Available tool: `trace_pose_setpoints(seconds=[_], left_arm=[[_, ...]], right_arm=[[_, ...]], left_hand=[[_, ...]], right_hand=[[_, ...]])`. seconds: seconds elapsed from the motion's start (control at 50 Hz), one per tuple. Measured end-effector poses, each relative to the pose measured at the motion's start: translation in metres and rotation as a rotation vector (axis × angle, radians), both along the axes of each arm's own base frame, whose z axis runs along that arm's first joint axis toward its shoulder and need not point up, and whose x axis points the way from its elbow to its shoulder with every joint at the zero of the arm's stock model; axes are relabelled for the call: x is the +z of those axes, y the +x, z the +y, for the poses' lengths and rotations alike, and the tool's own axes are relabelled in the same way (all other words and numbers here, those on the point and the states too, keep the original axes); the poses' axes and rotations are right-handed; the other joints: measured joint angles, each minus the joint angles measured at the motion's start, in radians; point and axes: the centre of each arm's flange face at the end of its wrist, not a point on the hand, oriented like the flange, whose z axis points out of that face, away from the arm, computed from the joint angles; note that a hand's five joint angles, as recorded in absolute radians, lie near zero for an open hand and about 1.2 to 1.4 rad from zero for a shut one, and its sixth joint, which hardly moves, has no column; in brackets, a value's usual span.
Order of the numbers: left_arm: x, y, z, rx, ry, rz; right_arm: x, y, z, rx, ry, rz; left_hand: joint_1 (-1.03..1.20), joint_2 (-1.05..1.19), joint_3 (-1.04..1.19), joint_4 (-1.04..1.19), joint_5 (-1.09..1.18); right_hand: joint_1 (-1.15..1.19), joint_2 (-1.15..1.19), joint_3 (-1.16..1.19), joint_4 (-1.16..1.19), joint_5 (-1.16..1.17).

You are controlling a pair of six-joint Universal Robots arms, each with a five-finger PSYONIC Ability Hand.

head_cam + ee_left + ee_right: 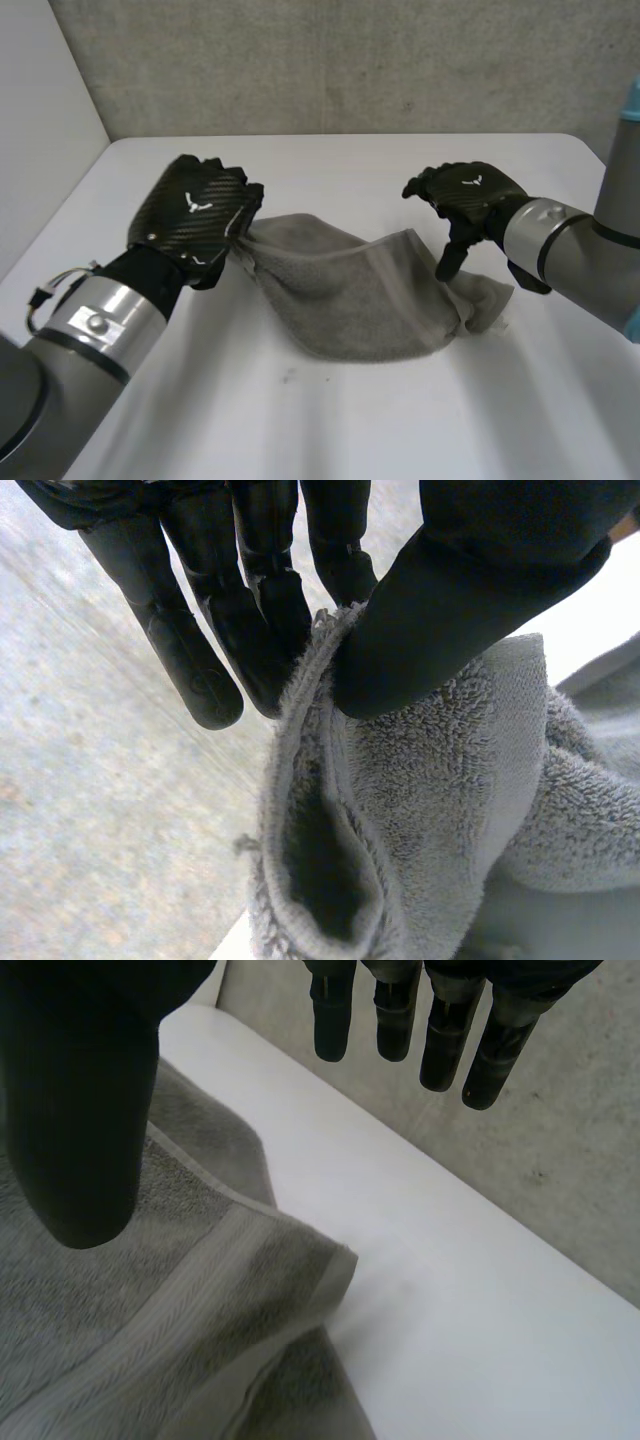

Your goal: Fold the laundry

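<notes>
The grey towel (365,300) runs lengthwise across the white table (330,430) from the left hand (197,212), whose thumb and fingers pinch its raised end, to the right hand (470,192), poised over the far corner with fingers apart and empty.

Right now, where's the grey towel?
The towel lies on the table in the head view; the left robot hand pinches one end, the right robot hand is at the other.

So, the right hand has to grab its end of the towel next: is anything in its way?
Nothing visible is. The right hand is open just above its end of the towel, thumb over the cloth and fingers over the table. The left hand pinches the other end.
</notes>
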Motion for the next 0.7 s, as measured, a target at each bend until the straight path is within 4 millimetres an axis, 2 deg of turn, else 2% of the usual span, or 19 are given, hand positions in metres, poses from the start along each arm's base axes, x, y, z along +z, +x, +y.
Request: trace_pose_setpoints(seconds=[0.16,0.24,0.32,0.36,0.38,0.4,0.44,0.48,0.5,0.56,0.58,0.66,0.68,0.7], left_arm=[[0.019,0.012,0.024,0.000,-0.064,0.033],[0.025,0.018,0.036,-0.003,-0.088,0.046],[0.028,0.022,0.043,-0.004,-0.107,0.056],[0.032,0.024,0.047,-0.005,-0.122,0.064],[0.032,0.024,0.047,-0.005,-0.122,0.064],[0.034,0.025,0.049,-0.005,-0.132,0.069],[0.036,0.025,0.050,-0.004,-0.138,0.072],[0.036,0.025,0.050,-0.004,-0.138,0.072],[0.038,0.026,0.051,-0.004,-0.146,0.077],[0.039,0.026,0.051,-0.004,-0.152,0.079],[0.039,0.026,0.050,-0.003,-0.151,0.079],[0.037,0.026,0.047,0.003,-0.142,0.074],[0.036,0.026,0.046,0.006,-0.140,0.072],[0.035,0.027,0.045,0.008,-0.139,0.071]], right_arm=[[-0.001,0.025,-0.013,0.052,-0.014,-0.041],[-0.010,0.052,-0.011,0.120,-0.016,-0.047],[-0.025,0.071,-0.007,0.183,0.004,-0.042],[-0.040,0.082,-0.004,0.233,0.043,-0.034],[-0.040,0.082,-0.004,0.233,0.043,-0.034],[-0.051,0.087,-0.001,0.267,0.077,-0.029],[-0.058,0.090,0.000,0.289,0.103,-0.026],[-0.058,0.090,0.000,0.289,0.103,-0.026],[-0.069,0.094,0.002,0.320,0.139,-0.023],[-0.082,0.101,0.004,0.362,0.177,-0.023],[-0.084,0.102,0.004,0.367,0.180,-0.024],[-0.087,0.108,0.002,0.390,0.175,-0.035],[-0.086,0.110,0.000,0.395,0.168,-0.040],[-0.085,0.111,-0.001,0.397,0.164,-0.042]], left_hand=[[0.000,0.000,0.000,0.000,0.000],[0.000,0.000,0.000,0.000,0.000],[0.000,0.000,0.000,0.000,0.000],[0.000,0.000,0.000,0.000,0.000],[0.000,0.000,0.000,0.000,0.000],[0.000,0.000,0.000,0.000,0.000],[0.000,0.000,0.000,0.000,0.000],[0.000,0.000,0.000,0.000,0.000],[0.000,0.000,0.000,0.000,0.000],[0.000,0.000,0.000,0.000,0.000],[0.000,0.000,0.000,0.000,0.000],[0.000,0.000,0.000,0.000,0.000],[0.000,0.000,0.000,0.000,0.000],[0.000,0.000,0.000,0.000,0.000]], right_hand=[[0.000,0.000,0.000,0.000,-0.001],[0.000,0.000,0.000,0.000,-0.001],[0.000,0.000,0.000,0.000,-0.001],[0.000,0.000,0.000,0.000,-0.001],[0.000,0.000,0.000,0.000,-0.001],[0.000,0.000,0.000,0.000,-0.001],[0.000,0.000,0.000,0.000,-0.001],[0.000,0.000,0.000,0.000,-0.001],[0.000,0.000,0.000,0.000,-0.001],[0.194,0.237,0.257,0.225,0.215],[0.194,0.237,0.257,0.225,0.215],[0.551,0.651,0.663,0.641,0.610],[0.690,0.835,0.833,0.814,0.779],[0.716,0.867,0.865,0.848,0.814]])
